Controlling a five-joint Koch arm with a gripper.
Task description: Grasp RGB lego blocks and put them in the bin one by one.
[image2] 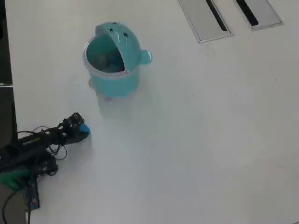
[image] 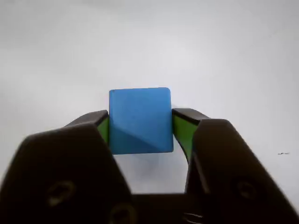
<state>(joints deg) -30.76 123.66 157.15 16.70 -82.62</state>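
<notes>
Now my gripper (image: 140, 128) pinches the blue lego block (image: 140, 119) by its two flat sides, and it looks light, hard and slippery, so I squeeze gently.

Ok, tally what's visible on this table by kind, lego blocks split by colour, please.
Small blue plastic lego cube, clamped in the end effector: 1
Red or yellow-green blocks: 0 visible
Round teal plastic bin with whale lid: 1
Flat grey slotted panels: 2
Total: 4
Contents inside the bin are too blurred to count.
</notes>
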